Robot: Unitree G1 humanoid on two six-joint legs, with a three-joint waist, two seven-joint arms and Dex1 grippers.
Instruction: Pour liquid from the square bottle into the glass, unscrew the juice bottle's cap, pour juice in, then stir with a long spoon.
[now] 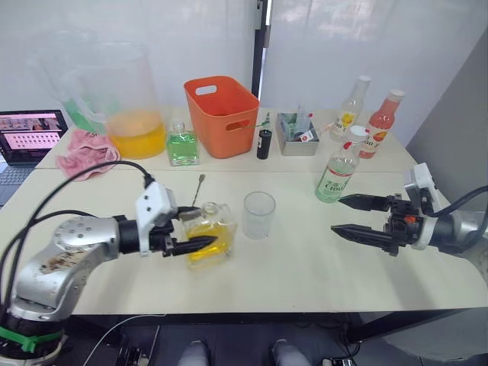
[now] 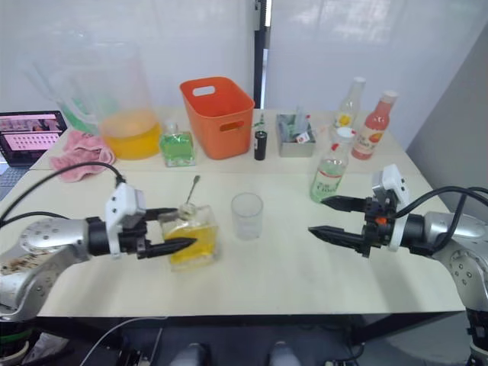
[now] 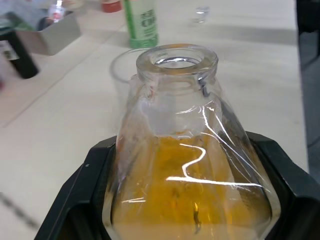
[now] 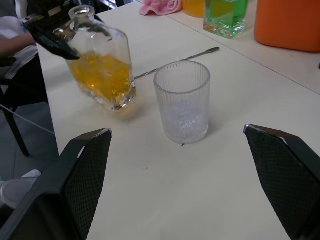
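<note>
The left gripper (image 1: 200,229) is clamped on the square bottle (image 1: 211,234), tilted just beside the empty glass (image 1: 259,215). The right gripper (image 1: 352,216) is wide open, near the juice bottle (image 1: 336,174), on the glass's other side.

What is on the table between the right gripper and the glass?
Nothing: in the right wrist view, bare table runs from the open right gripper to the glass. The eye views agree.
</note>
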